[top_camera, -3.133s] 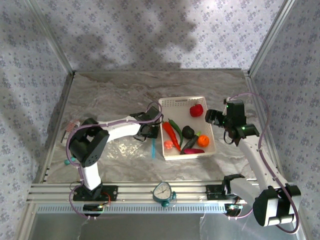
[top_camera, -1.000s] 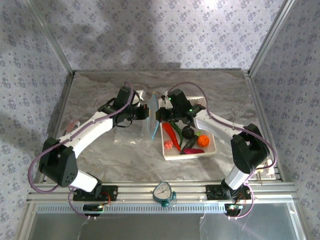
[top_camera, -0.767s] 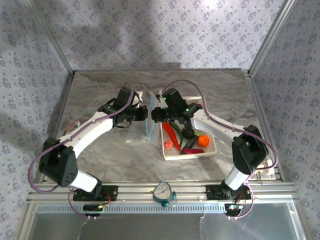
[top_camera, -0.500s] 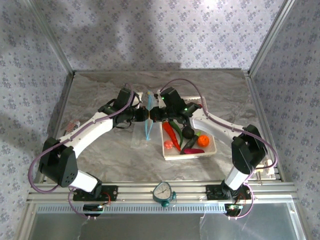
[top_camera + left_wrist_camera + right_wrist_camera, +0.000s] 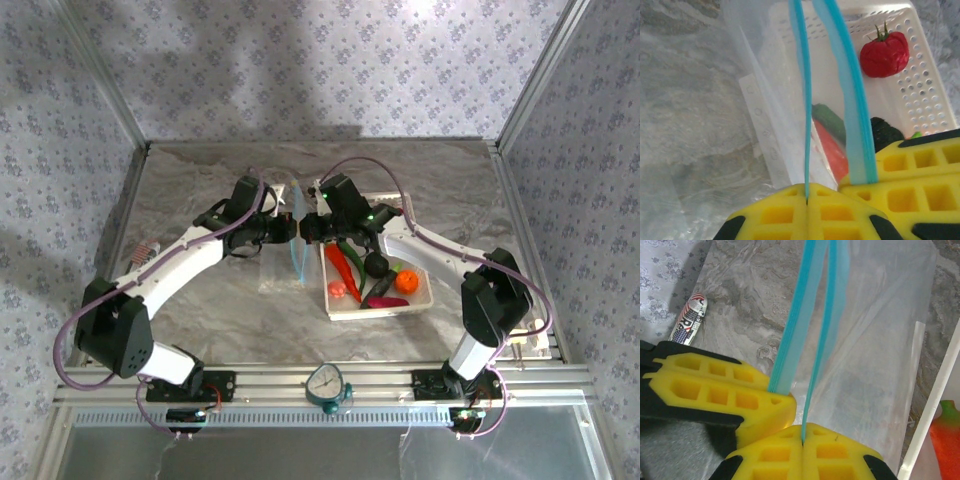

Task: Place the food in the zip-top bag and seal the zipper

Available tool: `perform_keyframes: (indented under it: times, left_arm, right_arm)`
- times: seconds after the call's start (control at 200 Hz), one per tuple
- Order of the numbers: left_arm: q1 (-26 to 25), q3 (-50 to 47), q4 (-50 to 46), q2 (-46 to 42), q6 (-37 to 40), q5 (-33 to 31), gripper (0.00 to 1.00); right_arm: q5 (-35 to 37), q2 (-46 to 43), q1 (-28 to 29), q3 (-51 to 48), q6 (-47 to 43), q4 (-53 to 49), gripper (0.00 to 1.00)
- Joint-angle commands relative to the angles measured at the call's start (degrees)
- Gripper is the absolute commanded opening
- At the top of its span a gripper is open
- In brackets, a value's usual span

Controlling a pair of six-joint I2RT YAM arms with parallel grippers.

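The clear zip-top bag [image 5: 285,265] hangs between my two grippers, just left of the basket. My left gripper [image 5: 291,228] is shut on one light-blue zipper strip [image 5: 805,100]. My right gripper [image 5: 307,228] is shut on the other strip [image 5: 812,365], so the bag's mouth is parted a little. The two sets of yellow fingers sit almost touching. The food lies in the white basket [image 5: 372,312]: a red chili [image 5: 342,265], an orange piece [image 5: 406,281], a dark piece [image 5: 376,264] and a red tomato [image 5: 885,54]. Nothing shows inside the bag [image 5: 880,340].
A small printed wrapper [image 5: 689,317] lies on the table to the left, near the frame rail [image 5: 145,250]. A round gauge [image 5: 325,385] is clamped at the near edge. Metal frame posts and patterned walls enclose the marble table.
Both grippers have drawn together over the table left of the basket. The bag's top edges now sit parted and the bag hangs wider between them.
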Motion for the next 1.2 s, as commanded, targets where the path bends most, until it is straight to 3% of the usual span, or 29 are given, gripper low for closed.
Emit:
perform_keyframes:
  times: [0.0, 0.285, 0.45, 0.62, 0.795, 1.194]
  left_arm:
    - [0.6, 1.0, -1.2, -2.2, 1.6, 0.4, 0.00]
    - [1.8, 16.6, -26.8, -5.0, 15.9, -19.2, 0.00]
    - [1.8, 22.6, -35.2, -5.2, 18.0, -23.0, 0.00]
    - [1.3, 21.9, -36.9, -4.8, 16.6, -18.3, 0.00]
    - [0.6, 15.4, -27.0, -1.7, 12.9, -7.1, 0.00]
    - [-0.2, 20.3, -19.3, 7.9, 12.6, -5.4, 0.00]
  right_arm:
    - [2.0, -0.1, -0.6, 1.8, -1.4, -2.4, 0.00]
    - [8.6, -3.5, -4.9, 0.6, -5.2, -10.3, 0.00]
    - [9.2, -3.7, -5.5, 1.9, -6.7, -11.8, 0.00]
    - [9.7, -3.4, -6.3, 2.6, -7.9, -13.7, 0.00]
    - [3.5, -0.4, -6.5, 3.1, -7.8, -12.4, 0.00]
    - [1.0, 5.0, -8.3, 3.8, -7.7, -11.0, 0.08]
